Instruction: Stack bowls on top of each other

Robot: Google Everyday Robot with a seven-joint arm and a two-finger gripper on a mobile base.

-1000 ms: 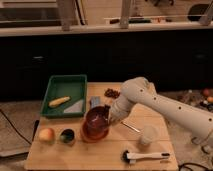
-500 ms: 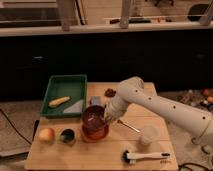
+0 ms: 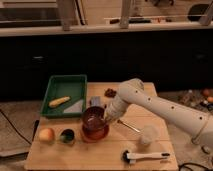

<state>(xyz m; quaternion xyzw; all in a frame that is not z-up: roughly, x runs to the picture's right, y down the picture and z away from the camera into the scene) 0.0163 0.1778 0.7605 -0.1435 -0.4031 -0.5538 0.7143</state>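
Two bowls, gripper at right rim

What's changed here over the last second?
The arm swung slightly toward the bowls, keeping its tool at the right rim of the dark red bowl, which sits over the orange-brown bowl. Apple, green cup, tray and brush stayed put.
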